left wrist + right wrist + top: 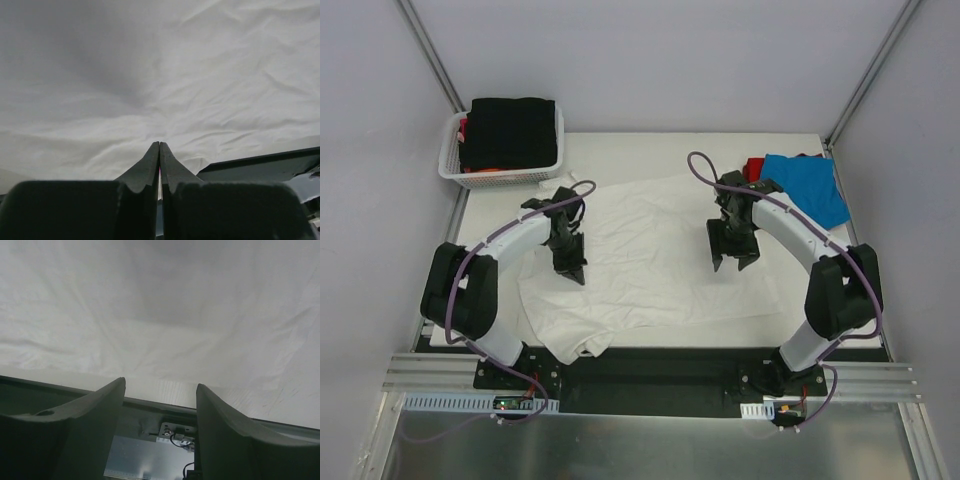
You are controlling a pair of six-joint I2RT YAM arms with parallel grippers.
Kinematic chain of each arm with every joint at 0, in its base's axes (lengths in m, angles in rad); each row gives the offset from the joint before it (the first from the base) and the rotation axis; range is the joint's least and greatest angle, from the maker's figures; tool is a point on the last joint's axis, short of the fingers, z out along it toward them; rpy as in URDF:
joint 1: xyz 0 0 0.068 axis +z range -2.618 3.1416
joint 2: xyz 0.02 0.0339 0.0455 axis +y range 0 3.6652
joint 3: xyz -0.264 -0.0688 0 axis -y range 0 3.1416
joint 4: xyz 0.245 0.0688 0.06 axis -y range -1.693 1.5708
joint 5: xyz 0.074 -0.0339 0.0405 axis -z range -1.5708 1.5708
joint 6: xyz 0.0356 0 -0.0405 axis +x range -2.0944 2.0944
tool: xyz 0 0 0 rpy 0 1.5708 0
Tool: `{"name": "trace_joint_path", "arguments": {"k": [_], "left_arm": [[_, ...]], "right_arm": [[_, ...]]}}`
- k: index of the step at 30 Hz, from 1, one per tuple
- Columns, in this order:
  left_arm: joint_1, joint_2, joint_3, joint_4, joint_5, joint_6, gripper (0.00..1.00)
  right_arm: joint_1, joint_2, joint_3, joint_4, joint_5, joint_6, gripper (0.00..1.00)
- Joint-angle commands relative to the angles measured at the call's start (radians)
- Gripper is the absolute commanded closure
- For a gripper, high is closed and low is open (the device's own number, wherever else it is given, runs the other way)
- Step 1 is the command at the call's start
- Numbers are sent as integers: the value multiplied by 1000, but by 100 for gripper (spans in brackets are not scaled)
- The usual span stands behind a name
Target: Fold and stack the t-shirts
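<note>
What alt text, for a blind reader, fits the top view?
A white shirt lies spread on the table under the left gripper, shut, and the right gripper, open. Far left, a basket of black clothes; far right, a blue shirt and red shirt.

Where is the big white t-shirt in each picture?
Top external: the white t-shirt lies spread across the middle of the picture.
Left wrist: the white t-shirt fills nearly everything above the shut left pincer.
Right wrist: the white t-shirt fills the upper half, above the open right pincer.
Shared landmark: the dark strip just past the shirt's near hem, seen at lower right in the left wrist view and lower left in the right wrist view.
</note>
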Motion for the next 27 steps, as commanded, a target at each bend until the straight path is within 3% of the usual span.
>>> {"name": "trace_joint_path", "arguments": {"k": [1, 11, 18, 19, 20, 21, 27], "left_arm": [[6, -10, -84, -21, 21, -45, 100], [-3, -179, -227, -90, 35, -66, 100], [-3, -103, -109, -104, -53, -124, 100], [-3, -84, -48, -104, -63, -129, 100], [-3, -63, -12, -104, -79, -131, 100], [-3, -17, 25, -102, -80, -132, 100], [-3, 195, 276, -102, -114, -85, 100]], "right_arm": [[-3, -45, -18, 19, -3, -16, 38], [-3, -95, -84, 40, -5, -18, 37], [-11, -43, -60, 88, 14, -27, 41], [-14, -25, -29, 94, 42, -27, 46], [-26, -1, -8, 100, 44, -25, 79], [-29, 42, 9, 114, 49, -27, 96], [-110, 135, 78, 139, 44, -27, 99]]}}
